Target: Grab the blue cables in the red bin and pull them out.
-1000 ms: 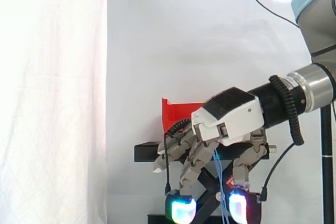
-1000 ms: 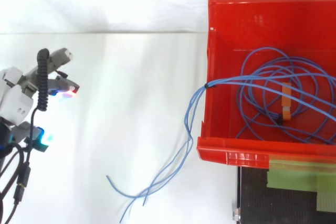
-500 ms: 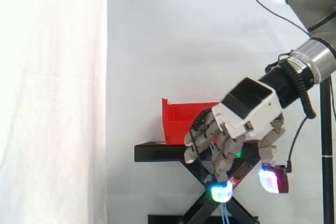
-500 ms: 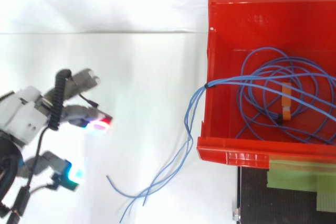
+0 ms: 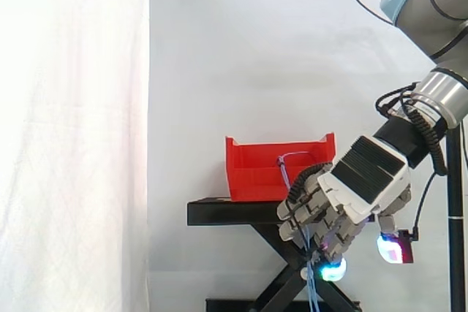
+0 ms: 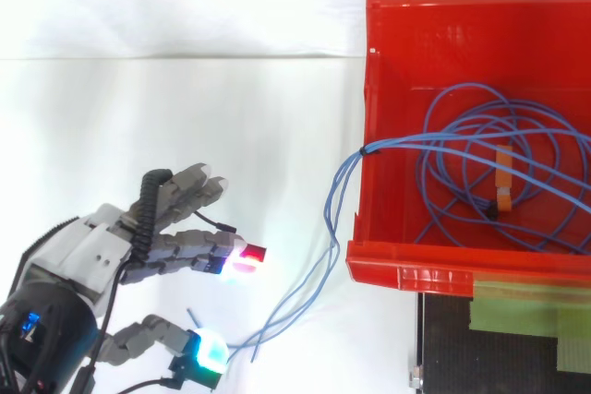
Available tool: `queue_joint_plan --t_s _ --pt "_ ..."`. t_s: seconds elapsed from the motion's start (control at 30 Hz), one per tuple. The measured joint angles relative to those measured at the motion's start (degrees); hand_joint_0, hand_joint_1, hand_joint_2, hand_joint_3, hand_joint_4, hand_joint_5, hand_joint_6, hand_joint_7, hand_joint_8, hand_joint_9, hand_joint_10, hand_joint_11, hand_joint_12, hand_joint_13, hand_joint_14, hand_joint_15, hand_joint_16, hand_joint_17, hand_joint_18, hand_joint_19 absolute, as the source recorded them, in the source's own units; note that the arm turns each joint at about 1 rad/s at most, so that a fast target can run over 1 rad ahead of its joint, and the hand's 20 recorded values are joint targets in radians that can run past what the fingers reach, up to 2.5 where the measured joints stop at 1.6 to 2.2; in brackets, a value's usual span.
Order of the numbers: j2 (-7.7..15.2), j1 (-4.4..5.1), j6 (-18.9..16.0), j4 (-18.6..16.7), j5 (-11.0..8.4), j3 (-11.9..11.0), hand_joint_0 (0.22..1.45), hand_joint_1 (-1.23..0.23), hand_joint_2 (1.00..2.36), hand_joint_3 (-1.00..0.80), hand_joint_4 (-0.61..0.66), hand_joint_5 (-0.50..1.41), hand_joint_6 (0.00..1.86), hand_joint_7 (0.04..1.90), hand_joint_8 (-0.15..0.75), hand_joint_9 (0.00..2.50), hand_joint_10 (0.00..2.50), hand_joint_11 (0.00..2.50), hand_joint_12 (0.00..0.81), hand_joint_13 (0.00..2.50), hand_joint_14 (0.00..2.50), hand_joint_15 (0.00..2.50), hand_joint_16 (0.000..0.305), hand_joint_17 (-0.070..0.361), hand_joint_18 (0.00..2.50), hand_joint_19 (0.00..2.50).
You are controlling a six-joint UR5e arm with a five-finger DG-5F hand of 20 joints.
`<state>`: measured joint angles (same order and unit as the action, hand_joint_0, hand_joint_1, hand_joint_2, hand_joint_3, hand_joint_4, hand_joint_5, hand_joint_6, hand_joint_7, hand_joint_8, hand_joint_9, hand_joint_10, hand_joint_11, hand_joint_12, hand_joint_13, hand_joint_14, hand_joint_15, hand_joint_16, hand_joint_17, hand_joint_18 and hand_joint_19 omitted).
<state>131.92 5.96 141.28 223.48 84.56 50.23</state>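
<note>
1. The robot's hand [image 6: 88,251] is open, with its fingers spread and nearly straight and nothing held between them.
2. In the top view the glowing red and magenta fingertips [image 6: 247,254] point toward the red plastic bin [image 6: 406,269] and stop short of it.
3. The thumb's cyan-green pad [image 6: 205,352] lies just beside the loose ends of the thin blue cables [image 6: 480,136]; whether it touches them cannot be told.
4. Most of the blue cables lie coiled inside the red bin, with a small orange tag [image 6: 503,184] among the loops.
5. A bunch of strands crosses the bin's wall at a dark tie and trails outside, down toward the hand.
6. In the side view the hand [image 5: 365,180] hangs in front of the black scissor stand [image 5: 234,212] that carries the bin, palm down, below the level of the bin's rim.
7. There the cable strands hang down just beside the glowing fingertip pad [image 5: 333,269].
</note>
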Motion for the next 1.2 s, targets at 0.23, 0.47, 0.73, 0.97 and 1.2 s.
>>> queue_joint_plan --t_s 0.23,0.47,0.73,0.97,1.2 --pt "0.0 -0.53 2.5 -4.5 -0.54 0.1 0.77 -0.91 1.0 -1.0 0.25 0.77 0.02 0.52 0.278 0.75 0.01 0.26 0.373 0.35 0.0 0.06 0.055 0.125 0.28 0.1" --pt "0.0 -0.45 5.7 -11.4 -1.29 0.1 0.77 -0.91 1.0 -1.0 0.26 0.77 0.02 0.52 0.279 0.75 0.01 0.26 0.373 0.35 0.0 0.06 0.056 0.125 0.28 0.1" --pt "0.0 -0.34 6.3 -16.1 -1.76 0.1 0.78 -0.91 1.0 -1.0 0.25 0.77 0.02 0.51 0.279 0.75 0.01 0.27 0.373 0.35 0.0 0.06 0.055 0.125 0.28 0.1" --pt "0.0 -0.69 9.0 -16.6 -1.8 0.1 0.78 -0.91 1.0 -1.0 0.25 0.77 0.02 0.52 0.279 0.75 0.01 0.26 0.373 0.36 0.0 0.06 0.056 0.125 0.28 0.11" --pt "0.0 -1.53 11.9 -17.4 -1.64 0.0 0.78 -0.91 1.0 -1.0 0.25 0.77 0.02 0.51 0.277 0.75 0.01 0.27 0.373 0.36 0.0 0.06 0.056 0.125 0.28 0.1"
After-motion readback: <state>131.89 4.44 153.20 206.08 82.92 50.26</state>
